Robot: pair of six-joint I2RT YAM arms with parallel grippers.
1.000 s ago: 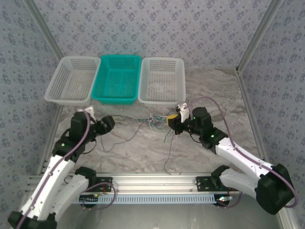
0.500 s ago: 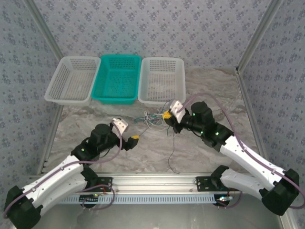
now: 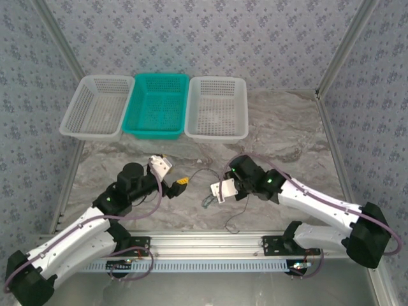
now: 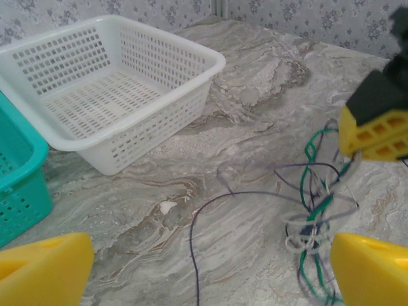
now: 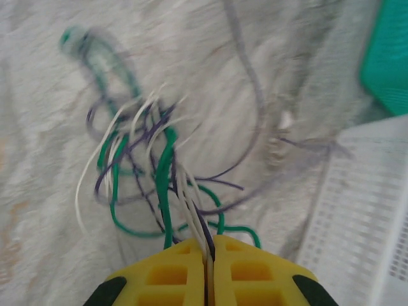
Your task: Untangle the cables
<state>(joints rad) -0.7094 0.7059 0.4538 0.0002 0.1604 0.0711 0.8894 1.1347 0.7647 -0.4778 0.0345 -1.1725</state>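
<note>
My right claw (image 5: 209,255) pinches the cables (image 5: 167,156); my left claw (image 4: 204,271), wide, should take one strand at three o'clock, pulling slowly.

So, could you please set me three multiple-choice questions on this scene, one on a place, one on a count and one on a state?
1. Where does the teal basket stand?
A between the two white baskets
B at the right end of the row
C beside the arm bases

2. How many baskets stand in the row?
A two
B three
C four

3. How is the right tool?
A open and empty
B shut on the cables
C open over a basket

Answers:
1 A, a white one flanks it on each side in the top view.
2 B, three stand side by side.
3 B, the right wrist view shows its yellow fingers pressed together with cables between.
</note>
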